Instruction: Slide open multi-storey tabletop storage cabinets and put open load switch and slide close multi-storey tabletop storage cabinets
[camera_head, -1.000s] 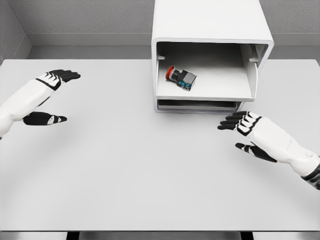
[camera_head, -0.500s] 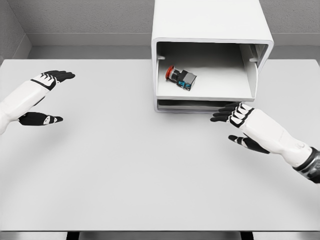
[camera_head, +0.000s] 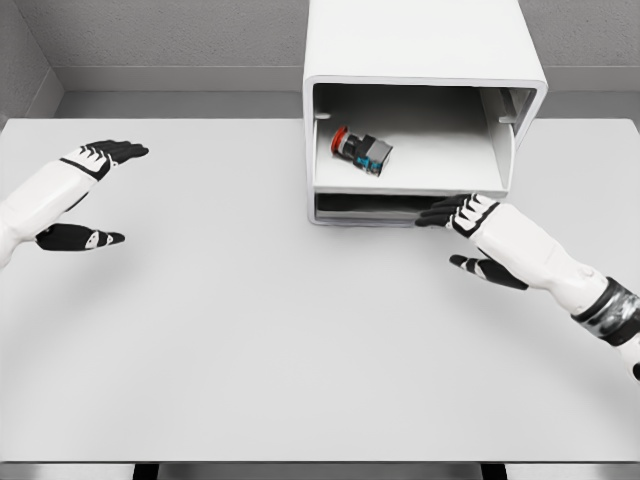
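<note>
While the load switch (camera_head: 361, 151) lies tilted on the pulled-out drawer (camera_head: 440, 180) of the storage cabinet (camera_head: 420, 45) at the table's (camera_head: 250, 350) far edge, the right hand (camera_head: 470, 232) reaches flat and open toward that drawer's front lip. Smooth, rigid and glossy, the drawer should slide under a light push there; the blocky, red-capped switch may skid. Near the left edge, the left hand (camera_head: 85, 195) hovers open.

Both arms wear smooth white shells ending in five-fingered hands, the left hand (camera_head: 82, 195) and right hand (camera_head: 472, 238) alike in black fingers with white knuckle plates, and a dark metallic banded joint rings the right forearm.
</note>
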